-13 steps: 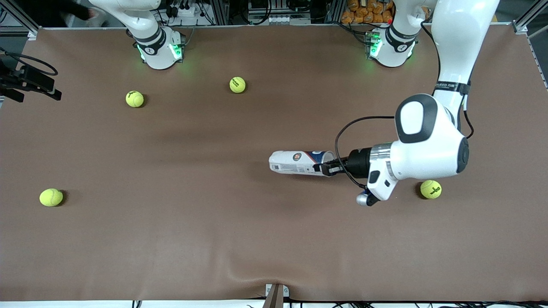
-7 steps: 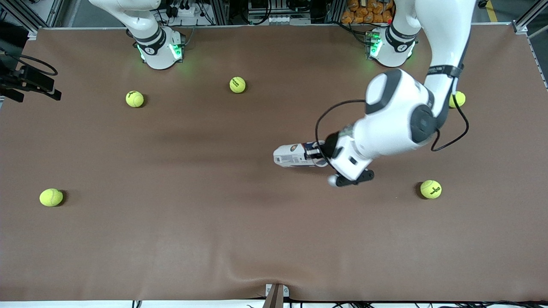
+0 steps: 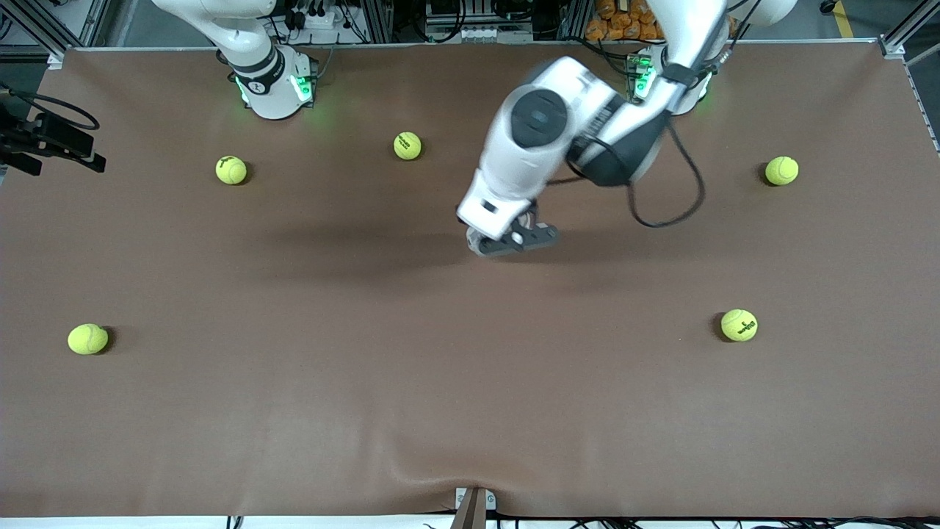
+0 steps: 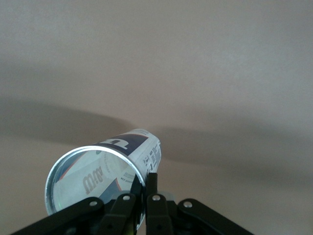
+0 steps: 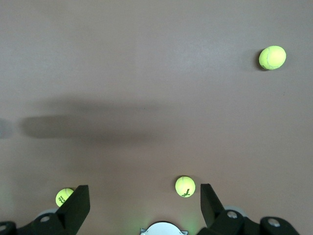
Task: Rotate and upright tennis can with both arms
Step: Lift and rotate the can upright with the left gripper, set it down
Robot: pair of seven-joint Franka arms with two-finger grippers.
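Observation:
The tennis can (image 4: 112, 164), clear with a white and navy label and a metallic rim, shows in the left wrist view with its open mouth toward the camera. My left gripper (image 4: 145, 177) is shut on the can's rim wall, one finger inside and one outside. In the front view the left arm's hand (image 3: 512, 191) hangs over the middle of the table and hides the can beneath it. My right gripper (image 5: 142, 201) is open and empty, held high above the table near the right arm's base (image 3: 273, 82); that arm waits.
Several yellow-green tennis balls lie on the brown table: two near the right arm's base (image 3: 231, 170) (image 3: 407, 145), one toward the left arm's end (image 3: 781, 170), one nearer the camera there (image 3: 739, 325), one at the right arm's end (image 3: 87, 339).
The left arm has swung from its end of the table toward the middle and its hand has turned downward, carrying the can's rim end. The can was held sideways above the table before; now the hand covers it.

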